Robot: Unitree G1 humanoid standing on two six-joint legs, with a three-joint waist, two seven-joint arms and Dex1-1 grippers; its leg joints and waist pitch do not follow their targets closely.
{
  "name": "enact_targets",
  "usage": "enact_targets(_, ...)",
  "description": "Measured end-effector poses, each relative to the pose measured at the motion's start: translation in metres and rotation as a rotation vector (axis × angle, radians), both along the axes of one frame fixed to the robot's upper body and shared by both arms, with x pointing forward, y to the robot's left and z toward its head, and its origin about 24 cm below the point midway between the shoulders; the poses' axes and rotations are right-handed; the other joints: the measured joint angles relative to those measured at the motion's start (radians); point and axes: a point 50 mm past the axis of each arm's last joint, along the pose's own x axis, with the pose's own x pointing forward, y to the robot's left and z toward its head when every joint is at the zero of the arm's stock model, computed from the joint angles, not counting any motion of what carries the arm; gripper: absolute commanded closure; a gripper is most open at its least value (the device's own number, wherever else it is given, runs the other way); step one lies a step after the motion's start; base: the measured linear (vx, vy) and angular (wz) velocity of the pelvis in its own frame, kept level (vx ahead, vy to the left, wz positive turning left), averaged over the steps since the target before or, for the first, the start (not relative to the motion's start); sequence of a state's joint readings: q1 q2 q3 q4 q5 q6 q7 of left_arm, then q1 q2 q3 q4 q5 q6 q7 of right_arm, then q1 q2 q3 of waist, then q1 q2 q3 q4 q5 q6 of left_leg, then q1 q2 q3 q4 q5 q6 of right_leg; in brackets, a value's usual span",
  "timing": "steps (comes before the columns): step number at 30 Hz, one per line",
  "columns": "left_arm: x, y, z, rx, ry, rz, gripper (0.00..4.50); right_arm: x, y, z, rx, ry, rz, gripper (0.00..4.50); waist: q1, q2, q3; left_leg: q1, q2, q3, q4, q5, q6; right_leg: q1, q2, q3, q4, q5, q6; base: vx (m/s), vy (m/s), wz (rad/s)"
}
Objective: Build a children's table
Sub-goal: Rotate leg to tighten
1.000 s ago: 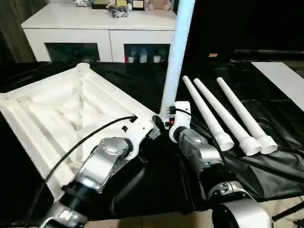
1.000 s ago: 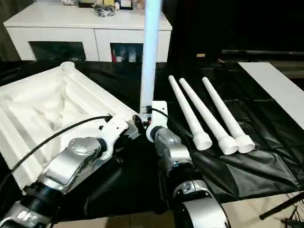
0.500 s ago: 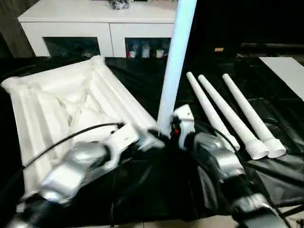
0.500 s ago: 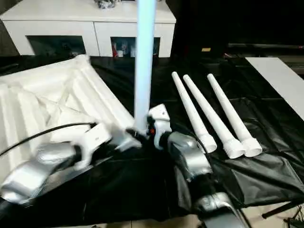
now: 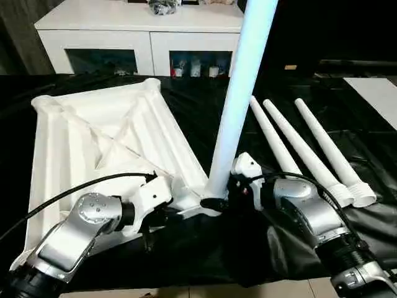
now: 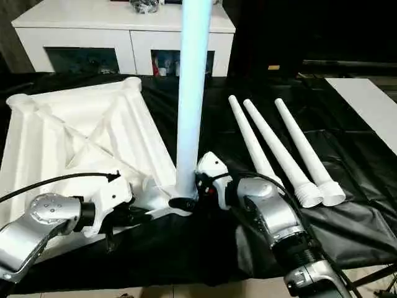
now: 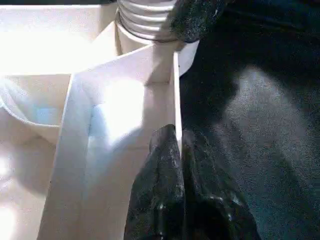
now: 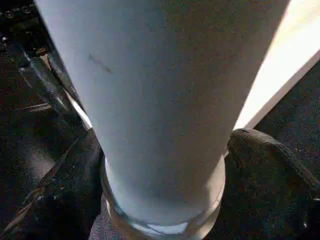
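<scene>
While the white tabletop (image 5: pixel 105 139) lies ribbed side up on the black cloth (image 5: pixel 205 248) at the left, the left gripper (image 7: pixel 177 150) is pinched together on the thin edge of its near rim. At the near right corner socket (image 6: pixel 180 202) one leg (image 5: pixel 239 105) stands upright, and the right gripper (image 8: pixel 165 165) has its fingers (image 8: pixel 260 155) spread around the leg's base, seemingly touching it. Three more legs (image 5: pixel 310 152) lie side by side at the right
</scene>
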State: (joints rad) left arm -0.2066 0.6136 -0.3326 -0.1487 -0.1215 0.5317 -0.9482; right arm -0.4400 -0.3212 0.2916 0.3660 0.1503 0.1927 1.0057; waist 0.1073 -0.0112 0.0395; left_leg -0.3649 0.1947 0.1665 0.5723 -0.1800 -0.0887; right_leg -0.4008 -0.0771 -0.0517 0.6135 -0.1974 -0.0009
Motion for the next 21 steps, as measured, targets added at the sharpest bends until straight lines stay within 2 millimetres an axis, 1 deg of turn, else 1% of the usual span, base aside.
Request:
enact_targets(2,0.000,0.000,0.000,-0.001,0.001,-0.001,4.50,0.000,0.000,0.000,0.003,0.005,0.002,0.56,0.000,0.000,0.000,0.000,0.000,0.000,0.001,0.000,0.000,0.000,0.000,0.000,0.000,0.000,0.000,0.000,0.000,0.00)
enact_targets(4,0.000,0.000,0.000,-0.001,0.002,-0.002,4.50,0.000,0.000,-0.001,0.007,0.012,0.001,0.81,0.000,0.000,0.000,0.000,0.000,0.000,0.002,0.000,0.000,0.000,0.000,0.000,0.000,0.000,0.000,0.000,0.000,0.00)
enact_targets(6,0.000,0.000,0.000,-0.002,0.001,0.000,4.50,-0.001,0.002,-0.002,0.020,0.025,0.003,0.89,-0.001,0.000,0.000,-0.001,0.000,0.000,0.002,0.000,0.000,0.000,0.000,0.000,0.000,0.000,0.000,0.000,0.000,0.00)
enact_targets(9,0.000,0.001,0.000,0.000,0.001,0.002,4.50,-0.001,0.003,-0.003,0.025,0.038,0.002,1.24,-0.002,0.000,0.000,0.000,0.001,0.000,0.003,0.000,0.000,0.000,0.000,0.000,0.002,0.000,0.000,0.000,0.000,0.00)
enact_targets(11,0.000,0.001,0.000,0.000,0.001,0.005,4.50,-0.002,0.004,-0.003,0.031,0.045,0.007,1.33,-0.003,0.000,0.000,0.000,0.001,0.000,0.004,0.000,0.000,0.000,0.000,0.000,0.002,0.000,0.000,0.000,0.000,0.00)
enact_targets(14,0.000,0.002,0.000,0.000,0.002,0.006,4.50,-0.002,0.004,-0.004,0.033,0.048,0.006,1.63,-0.004,0.000,0.000,0.000,0.001,0.000,0.004,0.000,0.000,0.000,0.000,0.000,0.002,0.000,0.000,0.000,0.000,0.00)
enact_targets(16,0.000,0.003,0.000,0.002,0.002,0.011,4.50,-0.001,0.006,-0.006,0.042,0.057,-0.013,1.66,-0.006,-0.001,-0.001,0.000,0.001,0.000,0.004,0.000,0.000,0.000,0.000,0.000,0.002,0.000,0.000,0.000,0.000,0.00)
enact_targets(17,0.000,0.003,0.000,0.002,0.002,0.019,4.50,-0.001,0.008,-0.007,0.047,0.062,-0.032,1.73,-0.007,-0.001,-0.001,0.001,0.001,0.000,0.004,0.000,0.000,0.001,0.000,0.000,0.003,0.000,0.000,0.000,0.000,0.00)
enact_targets(19,0.004,0.005,-0.002,0.004,-0.005,0.054,4.50,0.003,0.014,-0.009,0.066,0.066,-0.106,1.76,-0.018,-0.002,-0.001,0.001,0.001,0.000,0.004,0.000,0.000,0.002,0.001,0.002,0.004,0.001,-0.002,0.000,0.000,0.00)
enact_targets(20,0.007,0.002,-0.003,0.001,-0.014,0.081,4.50,0.006,0.016,-0.012,0.077,0.075,-0.168,1.76,-0.021,-0.002,-0.001,0.001,0.001,0.000,0.004,0.000,0.000,0.003,0.001,0.002,0.004,0.002,-0.003,0.000,0.000,0.00)
enact_targets(21,0.015,-0.001,-0.004,0.007,-0.030,0.131,4.50,0.014,0.021,-0.012,0.088,0.077,-0.269,1.76,-0.024,-0.002,-0.001,0.005,0.001,0.001,0.005,0.000,0.000,0.003,0.002,0.004,0.005,0.003,-0.001,0.000,0.000,0.00)
